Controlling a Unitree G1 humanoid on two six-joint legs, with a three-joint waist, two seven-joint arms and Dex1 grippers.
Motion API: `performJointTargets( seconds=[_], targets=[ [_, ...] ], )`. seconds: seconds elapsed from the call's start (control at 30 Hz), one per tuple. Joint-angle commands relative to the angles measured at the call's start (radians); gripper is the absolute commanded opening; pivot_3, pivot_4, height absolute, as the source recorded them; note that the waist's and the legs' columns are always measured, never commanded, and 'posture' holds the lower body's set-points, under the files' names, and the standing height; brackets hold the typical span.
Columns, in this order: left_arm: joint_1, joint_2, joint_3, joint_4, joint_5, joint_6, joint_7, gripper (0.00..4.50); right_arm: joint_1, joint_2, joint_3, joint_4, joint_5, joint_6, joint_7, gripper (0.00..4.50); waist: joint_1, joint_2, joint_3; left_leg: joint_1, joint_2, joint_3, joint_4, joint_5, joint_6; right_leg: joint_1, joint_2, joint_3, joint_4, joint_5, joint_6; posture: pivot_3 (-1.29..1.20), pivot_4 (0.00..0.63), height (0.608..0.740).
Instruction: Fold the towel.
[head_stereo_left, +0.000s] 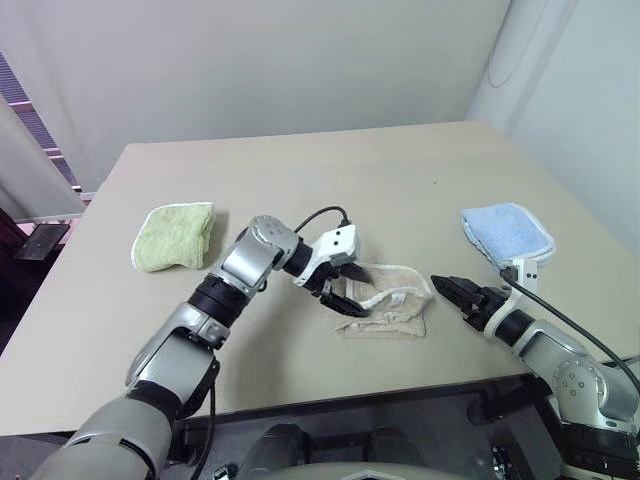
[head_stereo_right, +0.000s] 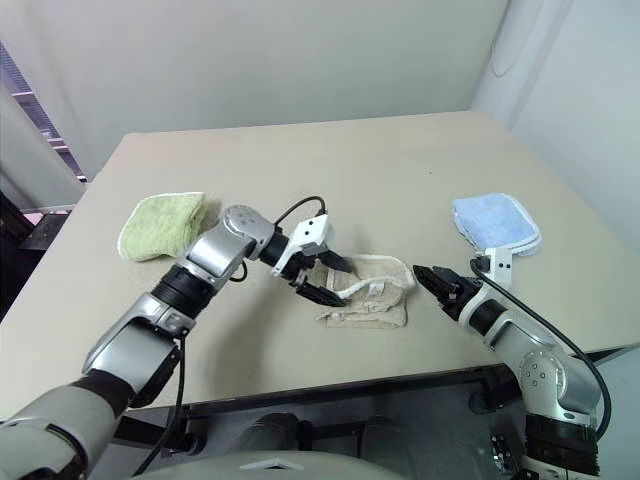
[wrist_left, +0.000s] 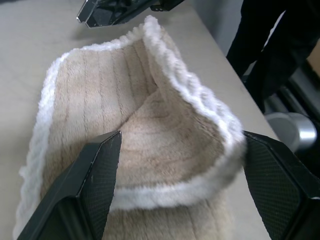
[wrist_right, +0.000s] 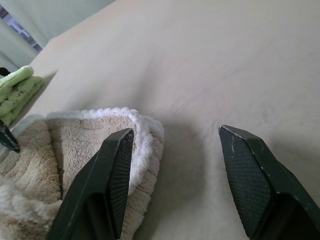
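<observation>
A beige terry towel (head_stereo_left: 385, 298) with white corded edging is lying bunched and partly folded near the front middle of a tan surface (head_stereo_left: 330, 180), between the two arms. The left claw (head_stereo_left: 343, 290) is hovering at the towel's left side with its fingers spread wide, holding nothing; the raised, curled hem is sitting between them. The right claw (head_stereo_left: 462, 293) is waiting just beside the towel's right edge, also open and empty. A folded green towel (head_stereo_left: 176, 236) and a folded blue towel (head_stereo_left: 506, 232) are resting well apart at either side. To fold cleanly, each claw should probably be pinching a corded corner, not loose pile, before lifting.
</observation>
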Motion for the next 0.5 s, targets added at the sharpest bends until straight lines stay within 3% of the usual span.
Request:
performJointTargets(
  seconds=[0.03,0.2,0.37,0.5],
  targets=[
    [-0.016,-0.018,0.010,0.016,0.012,-0.048,0.019,3.67,-0.016,-0.010,-0.015,-0.006,-0.002,-0.023,0.005,2.84,0.000,0.000,0.000,0.000,0.000,0.000,0.000,0.000,0.000,0.000,0.000,0.000,0.000,0.000,0.000,0.00,0.000,0.740],
    [-0.028,-0.050,0.032,0.048,0.015,-0.109,0.046,2.18,-0.011,-0.003,-0.017,-0.011,-0.008,-0.030,0.002,2.84,0.000,0.000,0.000,0.000,0.000,0.000,0.000,0.000,0.000,0.000,0.000,0.000,0.000,0.000,0.000,0.00,0.000,0.740],
    [-0.044,-0.073,0.040,0.070,0.032,-0.209,0.087,0.16,-0.008,0.002,-0.015,-0.014,-0.013,-0.039,-0.002,2.84,0.000,0.000,0.000,0.000,0.000,0.000,0.000,0.000,0.000,0.000,0.000,0.000,0.000,0.000,0.000,0.00,0.000,0.740],
    [-0.057,-0.099,0.045,0.104,0.031,-0.296,0.102,0.02,-0.015,0.007,-0.017,-0.005,-0.017,-0.045,-0.009,2.84,0.000,0.000,0.000,0.000,0.000,0.000,0.001,0.000,0.000,0.000,0.000,0.000,0.000,0.000,0.000,0.00,0.000,0.740]
  ],
)
